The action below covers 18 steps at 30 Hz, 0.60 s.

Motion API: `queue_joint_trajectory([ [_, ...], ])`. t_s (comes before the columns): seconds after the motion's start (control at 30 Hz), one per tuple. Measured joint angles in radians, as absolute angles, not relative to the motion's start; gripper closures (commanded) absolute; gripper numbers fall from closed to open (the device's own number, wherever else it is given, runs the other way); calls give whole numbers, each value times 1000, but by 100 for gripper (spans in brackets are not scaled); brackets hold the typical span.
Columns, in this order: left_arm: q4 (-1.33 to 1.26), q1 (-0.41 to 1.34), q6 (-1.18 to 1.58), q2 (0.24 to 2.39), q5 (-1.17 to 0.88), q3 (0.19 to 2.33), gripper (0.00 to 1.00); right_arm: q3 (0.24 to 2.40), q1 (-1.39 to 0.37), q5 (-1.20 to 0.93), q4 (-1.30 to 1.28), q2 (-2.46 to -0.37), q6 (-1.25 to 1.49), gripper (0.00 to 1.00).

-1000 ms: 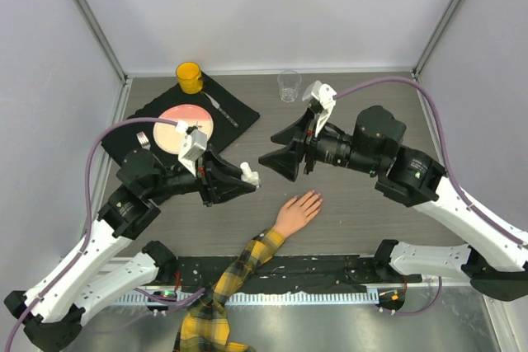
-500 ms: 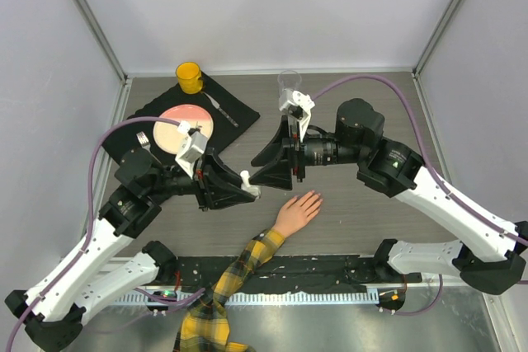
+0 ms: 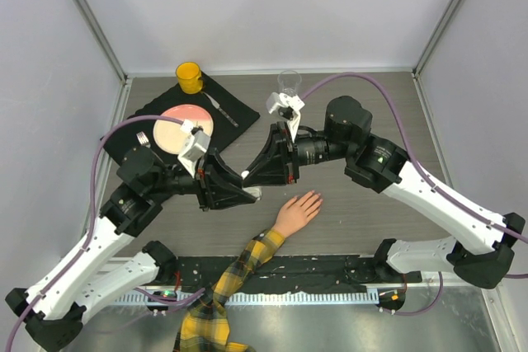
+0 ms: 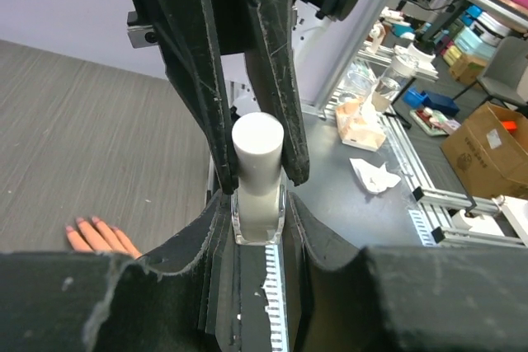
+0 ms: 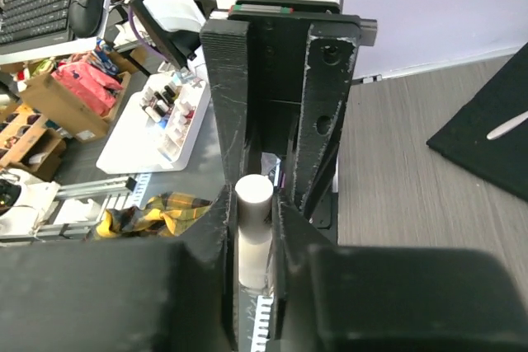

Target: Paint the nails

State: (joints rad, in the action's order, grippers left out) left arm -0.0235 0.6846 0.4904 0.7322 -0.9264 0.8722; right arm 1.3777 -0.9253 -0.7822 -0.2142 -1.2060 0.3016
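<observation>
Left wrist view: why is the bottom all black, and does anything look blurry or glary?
Left wrist view: the black mass is the left tool itself, close to the lens and slightly soft; the white cap is sharp, evenly lit. Top view: even light, faint shadows on the table, no glare.

Robotics lab, alu-frame test cell, cluttered bench, cardboard box, keyboard

Bottle was between the grippers.
Left gripper at its left, right gripper at its right; mannequin hand lay in front; plate sat on mat, far left.
</observation>
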Motion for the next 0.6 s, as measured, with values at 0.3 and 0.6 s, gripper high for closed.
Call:
queue_joint_trajectory([
  [0.3, 263, 701, 373, 721, -617, 983, 99, 1321, -922, -622, -150, -1185, 249, 99],
  [0.6, 455, 725, 279, 790, -260, 1075, 100, 1383, -1365, 639, -162, -1300, 133, 99],
])
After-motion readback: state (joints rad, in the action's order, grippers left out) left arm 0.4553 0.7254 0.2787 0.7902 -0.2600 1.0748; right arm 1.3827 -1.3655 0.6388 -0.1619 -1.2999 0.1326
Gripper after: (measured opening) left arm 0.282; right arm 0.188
